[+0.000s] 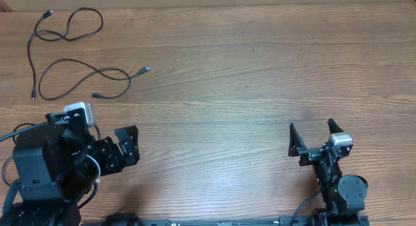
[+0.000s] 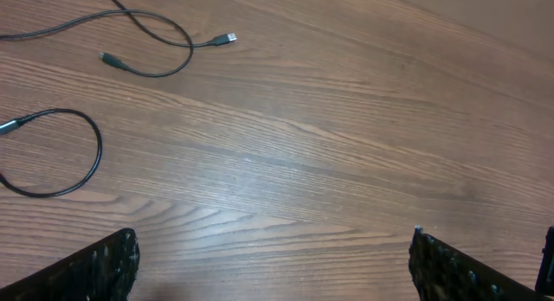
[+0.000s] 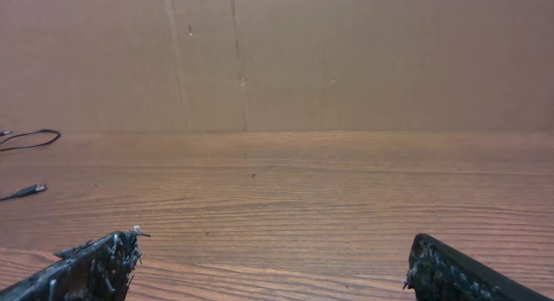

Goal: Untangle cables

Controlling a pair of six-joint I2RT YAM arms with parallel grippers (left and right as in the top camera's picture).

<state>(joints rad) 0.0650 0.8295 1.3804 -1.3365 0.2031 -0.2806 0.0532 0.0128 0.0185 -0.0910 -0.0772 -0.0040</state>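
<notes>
Left gripper [image 1: 128, 145] sat at 8 o'clock on the table [image 1: 227, 76], its nose turned toward 3 o'clock. Jaws stood wide apart with nothing between them. In its own wrist view the left gripper [image 2: 273, 235] showed only bare wood between its two dark fingers [image 2: 104, 266].

Right gripper [image 1: 311, 125] sat at 4 o'clock on the table, pointing to 12 o'clock. Its jaws were also spread, and it held nothing. From its wrist camera the right gripper [image 3: 274, 239] looked across clear wood grain to a plain brown board [image 3: 346, 59] standing at the far edge.

We found the cables [image 1: 97, 71] at 10 o'clock on the table, at about 12 o'clock from the left arm and well apart from both grippers. They lay flat in loose black loops. One long loop ran up toward the far corner, and a lower loop crossed itself near a silvery plug [image 1: 145, 69] that pointed to 3 o'clock.

The left wrist view caught that silvery plug [image 2: 227, 38] at 11 o'clock, with a dark plug [image 2: 108, 58] just beside its curve and a separate arc of cord [image 2: 95, 145] at 9 o'clock. We could not tell from any view how many cords overlapped.
</notes>
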